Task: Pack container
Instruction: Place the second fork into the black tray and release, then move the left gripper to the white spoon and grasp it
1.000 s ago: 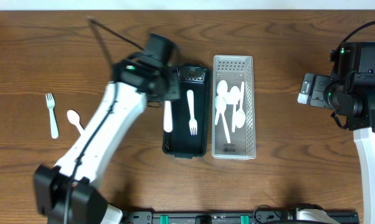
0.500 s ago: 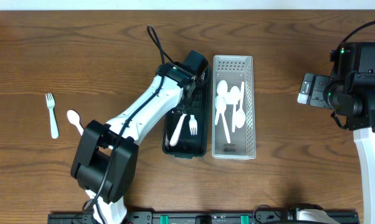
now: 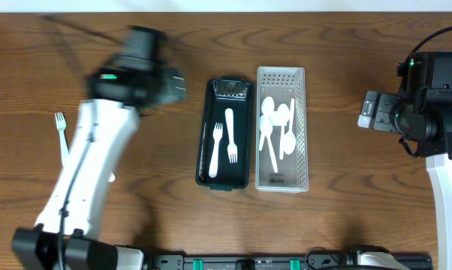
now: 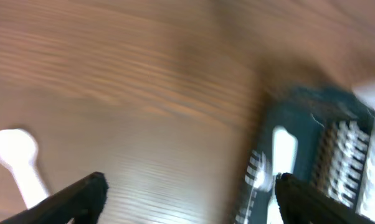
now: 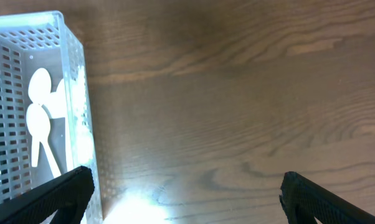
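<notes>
two forks (image 3: 230,133) in dark tray (image 3: 203,127) | left claw (image 4: 190,198) spread, beyond left rim

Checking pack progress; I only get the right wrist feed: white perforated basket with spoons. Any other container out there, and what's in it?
Observer: Yes, a dark tray beside the basket, holding two white forks.
Operator: Anything unpacked?
Observer: A white fork by the left arm; the left wrist view shows a white spoon too.
Operator: Left gripper holding anything?
Observer: No, the left gripper is open, empty.
</notes>
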Action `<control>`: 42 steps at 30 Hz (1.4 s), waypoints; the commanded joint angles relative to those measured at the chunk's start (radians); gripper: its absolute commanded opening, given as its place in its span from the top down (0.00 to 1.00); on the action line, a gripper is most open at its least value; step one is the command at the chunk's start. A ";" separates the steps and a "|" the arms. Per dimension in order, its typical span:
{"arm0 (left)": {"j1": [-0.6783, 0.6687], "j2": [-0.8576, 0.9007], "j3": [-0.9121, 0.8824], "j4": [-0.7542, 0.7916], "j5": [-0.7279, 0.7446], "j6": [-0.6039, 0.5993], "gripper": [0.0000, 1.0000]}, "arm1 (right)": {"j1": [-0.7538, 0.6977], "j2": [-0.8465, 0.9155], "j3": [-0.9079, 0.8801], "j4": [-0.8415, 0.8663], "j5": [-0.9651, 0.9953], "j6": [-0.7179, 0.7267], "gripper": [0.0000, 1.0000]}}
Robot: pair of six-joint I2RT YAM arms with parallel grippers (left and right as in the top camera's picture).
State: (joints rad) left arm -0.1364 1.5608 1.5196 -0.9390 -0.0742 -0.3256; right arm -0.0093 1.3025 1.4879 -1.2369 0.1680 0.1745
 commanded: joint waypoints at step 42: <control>0.576 0.406 -0.321 0.191 0.089 -0.031 0.05 | -0.004 0.007 -0.005 -0.084 -0.004 -0.008 0.01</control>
State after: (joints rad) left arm 0.4377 1.9289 1.2007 -0.7521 0.0265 -0.3443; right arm -0.0093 1.3025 1.4879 -1.3197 0.1650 0.1745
